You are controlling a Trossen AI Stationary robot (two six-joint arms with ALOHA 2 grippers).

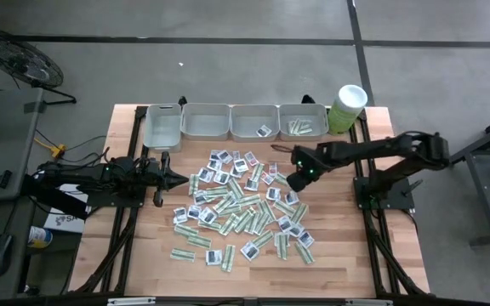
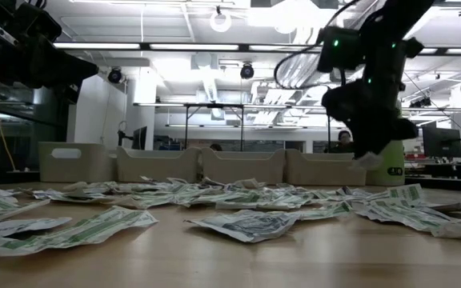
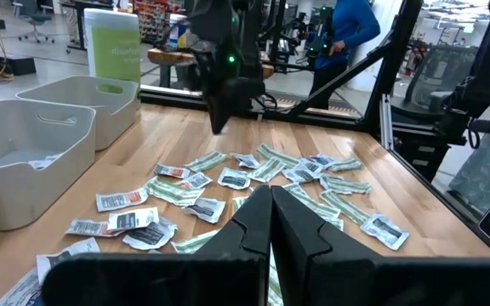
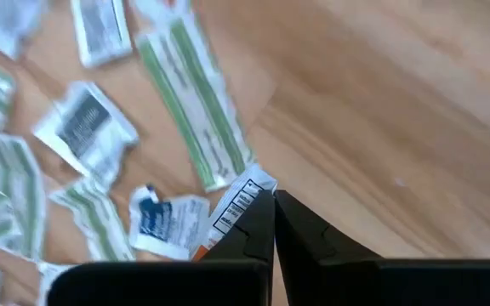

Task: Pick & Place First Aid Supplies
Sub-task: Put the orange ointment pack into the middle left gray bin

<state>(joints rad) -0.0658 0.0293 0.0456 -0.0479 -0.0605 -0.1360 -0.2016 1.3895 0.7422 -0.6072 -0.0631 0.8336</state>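
While the left gripper (image 1: 181, 178) rests clenched and empty at the left edge of the heap of small flat green-striped and white first aid sachets (image 1: 243, 206) on the pale wooden table (image 1: 356, 255), the right gripper (image 1: 294, 181) hangs above the heap's right upper edge, pinched on a white barcoded sachet (image 4: 238, 206). Beyond the heap stands a row of four grey rectangular plastic trays (image 1: 204, 121); two hold sachets.
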